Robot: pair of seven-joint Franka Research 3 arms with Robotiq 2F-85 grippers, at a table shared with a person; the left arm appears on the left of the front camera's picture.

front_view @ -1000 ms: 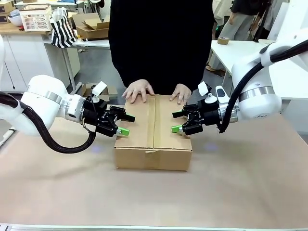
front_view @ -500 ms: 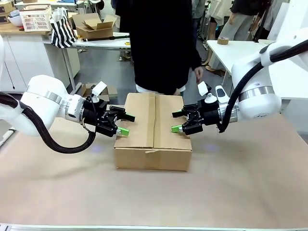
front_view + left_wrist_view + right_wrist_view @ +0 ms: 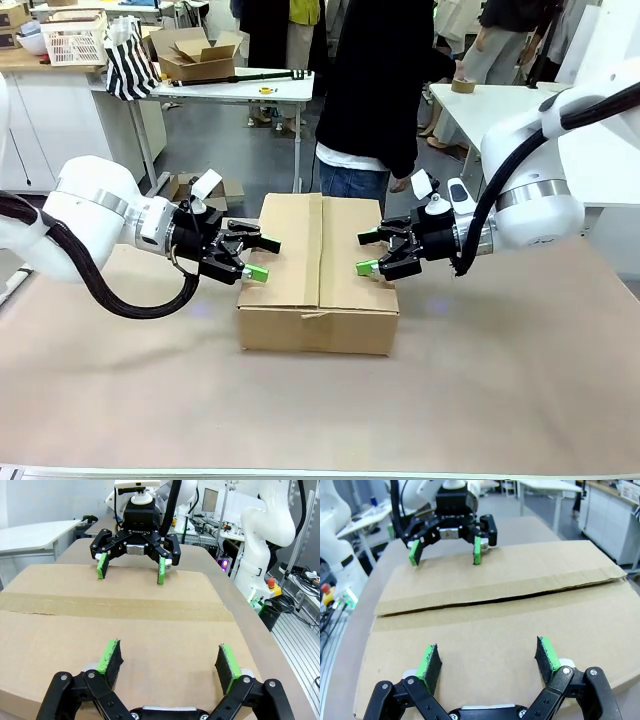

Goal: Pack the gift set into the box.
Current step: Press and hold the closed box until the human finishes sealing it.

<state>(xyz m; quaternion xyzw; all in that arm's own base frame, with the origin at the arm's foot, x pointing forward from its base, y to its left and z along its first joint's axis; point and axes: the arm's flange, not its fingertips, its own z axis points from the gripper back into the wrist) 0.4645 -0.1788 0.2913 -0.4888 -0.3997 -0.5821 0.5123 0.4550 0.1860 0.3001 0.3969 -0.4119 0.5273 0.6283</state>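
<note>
The box (image 3: 320,272) sits mid-table (image 3: 500,400) with its flaps folded down. The left hand (image 3: 258,258) reaches in level from nine o'clock, fingers spread wide over the box's left flap, holding nothing. The right hand (image 3: 368,254) mirrors it from three o'clock, just as open and empty above the right flap. A person (image 3: 375,90) in black stands at twelve o'clock, just beyond the table.

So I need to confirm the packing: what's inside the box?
Cannot be seen: the box has its top flaps folded shut, hiding the inside. The left gripper and right gripper hover open over the flaps.
</note>
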